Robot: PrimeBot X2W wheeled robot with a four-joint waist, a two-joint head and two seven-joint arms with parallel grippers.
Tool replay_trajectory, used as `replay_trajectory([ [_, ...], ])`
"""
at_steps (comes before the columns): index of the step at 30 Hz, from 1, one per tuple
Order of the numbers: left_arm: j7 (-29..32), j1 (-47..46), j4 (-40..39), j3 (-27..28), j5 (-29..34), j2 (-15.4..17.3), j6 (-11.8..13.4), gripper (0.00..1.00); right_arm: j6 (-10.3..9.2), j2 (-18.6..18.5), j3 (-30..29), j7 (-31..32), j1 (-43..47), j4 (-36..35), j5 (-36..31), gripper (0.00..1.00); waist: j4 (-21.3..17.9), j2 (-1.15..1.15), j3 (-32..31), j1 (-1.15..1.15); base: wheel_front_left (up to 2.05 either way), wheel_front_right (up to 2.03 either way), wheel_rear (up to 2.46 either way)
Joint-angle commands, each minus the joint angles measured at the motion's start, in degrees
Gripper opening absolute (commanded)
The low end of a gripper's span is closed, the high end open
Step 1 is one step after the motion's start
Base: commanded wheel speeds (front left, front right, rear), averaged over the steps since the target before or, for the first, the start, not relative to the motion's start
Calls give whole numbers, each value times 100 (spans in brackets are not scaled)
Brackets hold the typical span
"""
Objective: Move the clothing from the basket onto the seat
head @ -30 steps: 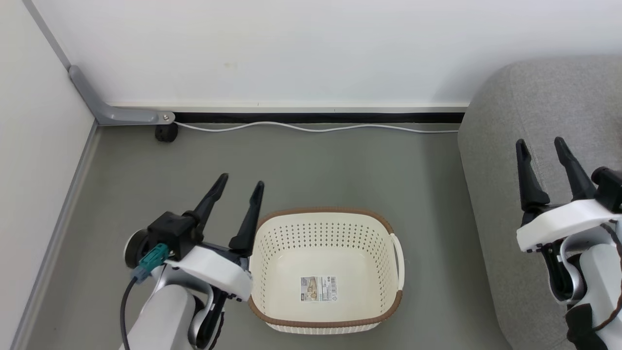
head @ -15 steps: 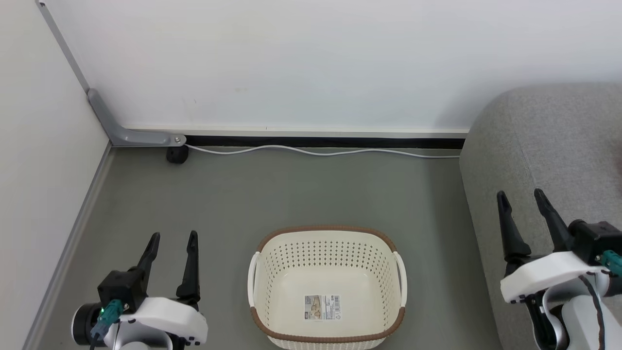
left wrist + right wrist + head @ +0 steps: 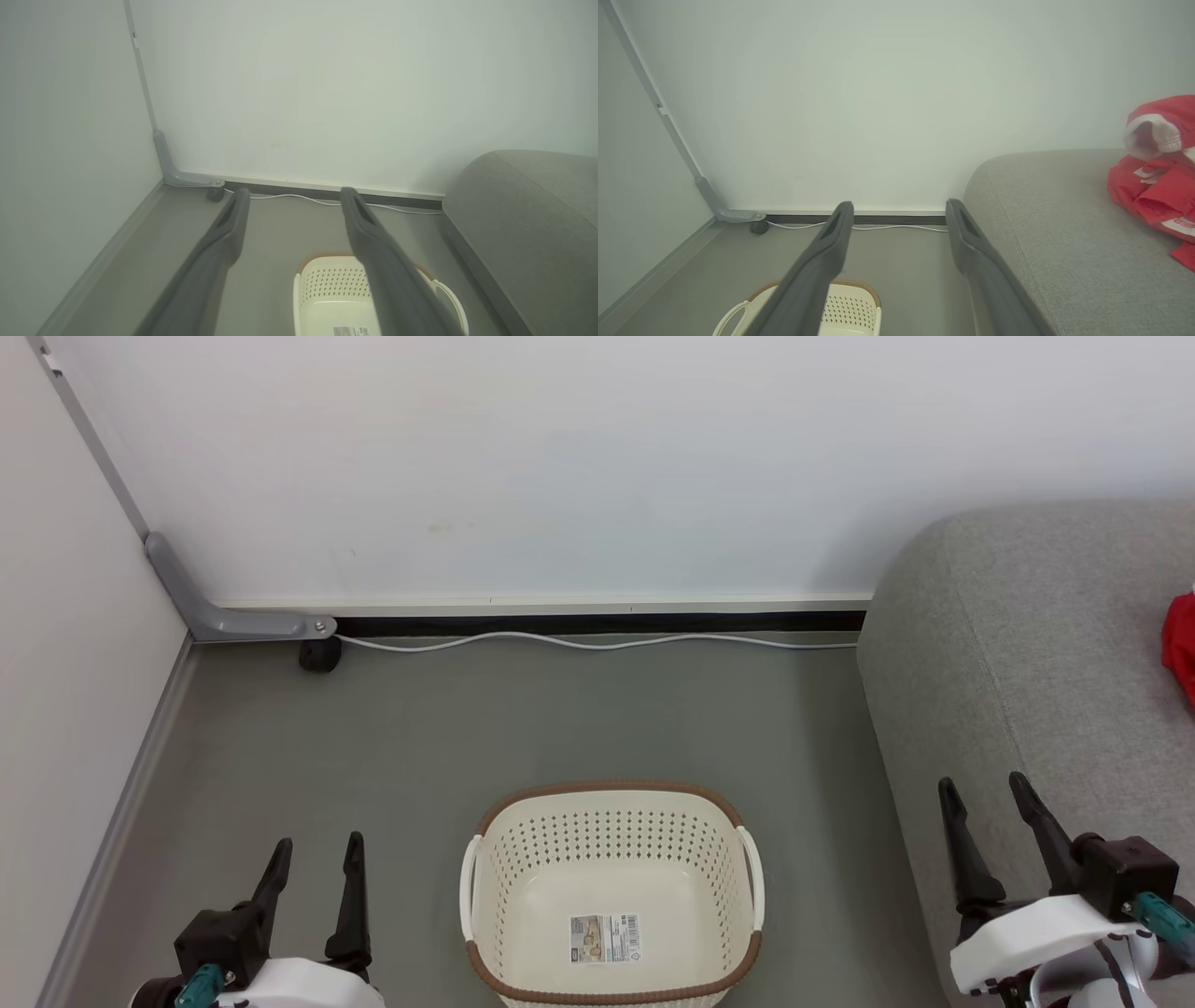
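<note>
Listener: Where do the task's things lie, and why there?

Describer: Bright red soft sports clothing (image 3: pixel 1157 186) with white trim lies heaped on the large grey woven-fabric sofa seat (image 3: pixel 1027 644), at the far right edge of the head view. The oval cream perforated plastic basket (image 3: pixel 607 840) with a brown rim stands on the grey floor (image 3: pixel 467 728), just left of the seat. A label sticker (image 3: pixel 605 938) shows in its bare bottom. I judge the transfer not yet done, since the clothing still rests on the seat and the basket is empty.

Listener: And the grippers?

Describer: The left gripper (image 3: pixel 318 842) hangs at the lower left, apart from the basket. The right gripper (image 3: pixel 982 784) hangs at the lower right, over the near part of the seat. On both, the long dark fingers (image 3: pixel 224 247) stand spread with nothing between them. That reads as open and empty grippers, fitting a job still to be done.

Listener: What differs from a second ago?

Describer: Then the left gripper stood higher in the view, right beside the basket's left rim, and the right gripper stood higher over the seat. Both have drawn back toward the bottom corners. The camera has shifted too: the white cable (image 3: pixel 597 642) along the wall sits lower in the view, and the red clothing now comes in at the right edge. The basket is bare in both pictures.
</note>
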Motion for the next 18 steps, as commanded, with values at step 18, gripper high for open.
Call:
replay_trajectory([
  [18,-36,158,-315,52,-130,35,107,100,18,88,-270,-51,100,-106,-301,100,-171,0,-50,0,0,0,0],
])
